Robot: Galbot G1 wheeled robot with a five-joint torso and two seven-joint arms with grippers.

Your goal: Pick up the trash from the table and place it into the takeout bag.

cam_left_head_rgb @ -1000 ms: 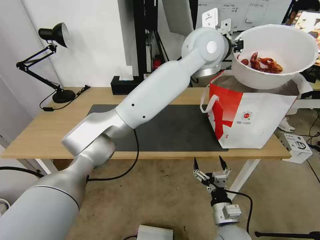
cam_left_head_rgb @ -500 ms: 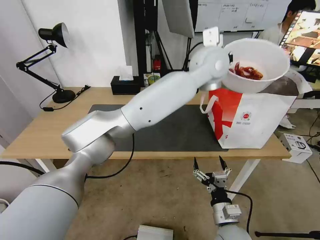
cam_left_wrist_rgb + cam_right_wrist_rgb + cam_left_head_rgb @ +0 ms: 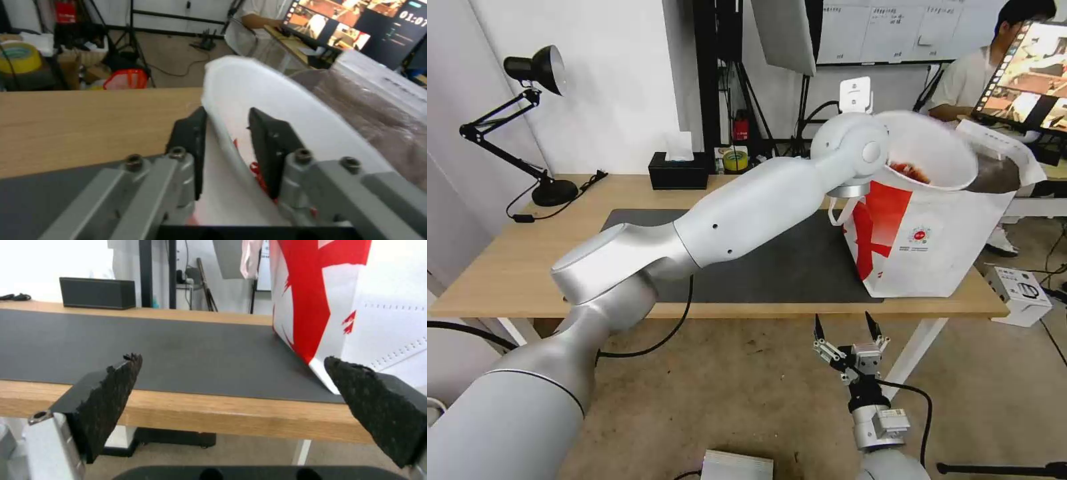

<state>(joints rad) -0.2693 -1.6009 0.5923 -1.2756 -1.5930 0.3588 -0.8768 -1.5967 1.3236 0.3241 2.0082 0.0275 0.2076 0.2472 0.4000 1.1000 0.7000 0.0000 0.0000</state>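
A white round bowl [image 3: 937, 148] holding red shells [image 3: 910, 172] is tilted in the open mouth of the white-and-red takeout bag [image 3: 947, 243], its lower part below the bag's rim. My left gripper [image 3: 225, 146] is partly open and opening at the bowl [image 3: 276, 110], one black finger [image 3: 189, 143] outside the rim and the other inside. The foil lining [image 3: 378, 110] lies just beyond the bowl. The bag stands at the right end of the dark mat [image 3: 787, 260] on the light-wood table [image 3: 527, 267]. My right gripper [image 3: 846, 327] is held open in front of the table's front edge, facing the bag [image 3: 356, 300].
A black desk lamp [image 3: 537, 67] stands at the table's back left, and a black tissue box [image 3: 679, 175] at the back edge with a tape roll [image 3: 734, 160] beside it. On the floor are a white box [image 3: 1020, 290] at the right and a grey box [image 3: 737, 465] near my base.
My left arm has brought the bowl down from above the bag into the bag's mouth. The right arm has not moved.
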